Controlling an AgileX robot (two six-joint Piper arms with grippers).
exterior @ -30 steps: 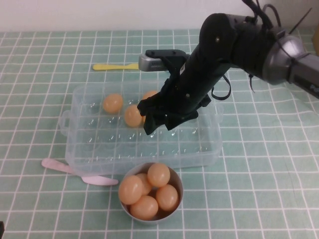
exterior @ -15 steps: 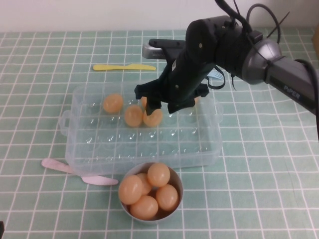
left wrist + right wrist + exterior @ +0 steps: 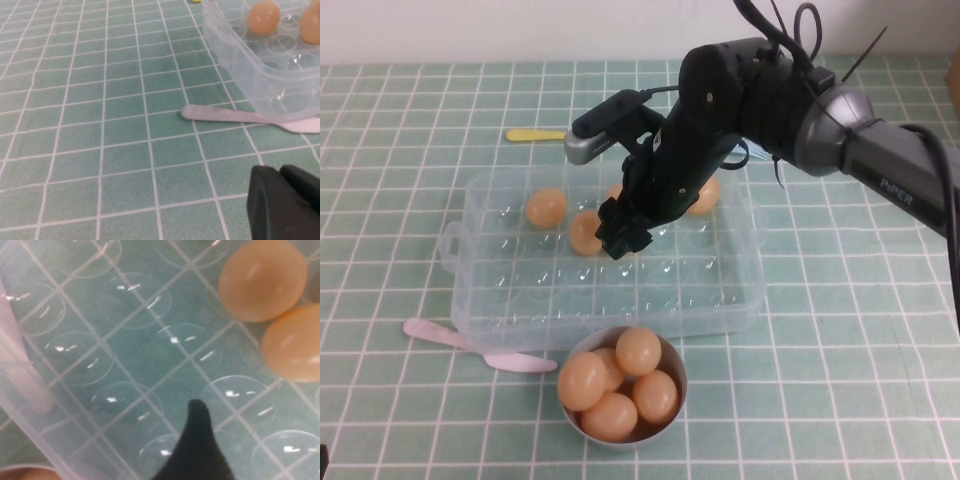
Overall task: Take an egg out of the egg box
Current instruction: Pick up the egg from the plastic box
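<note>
Right claw [image 3: 623,238] hovers above the egg box [image 3: 510,300], over the dimpled floor and just beside the eggs lying toward the far side. Whether it is open or shut cannot be told: only one dark fingertip [image 3: 199,440] shows in the right wrist view, with no egg between it and anything else. Left claw [image 3: 287,202] sits parked over the worktop [image 3: 100,125] outside the box, close to a pale pink spatula [image 3: 225,114]; it is shut.

The nearest candidate egg [image 3: 584,232] rests in a dimple beside the right claw. It is probably light, smooth-shelled and prone to rolling or slipping, and likely brittle, so a gentle squeeze across its widest middle looks safest.

The clear box holds another egg [image 3: 546,207] further left and two [image 3: 704,196] partly behind the arm; the rest of its floor shows bare dimples. A small grey bowl [image 3: 672,420] in front of the box is heaped with about five eggs. A yellow spatula [image 3: 532,134] lies beyond the box.
</note>
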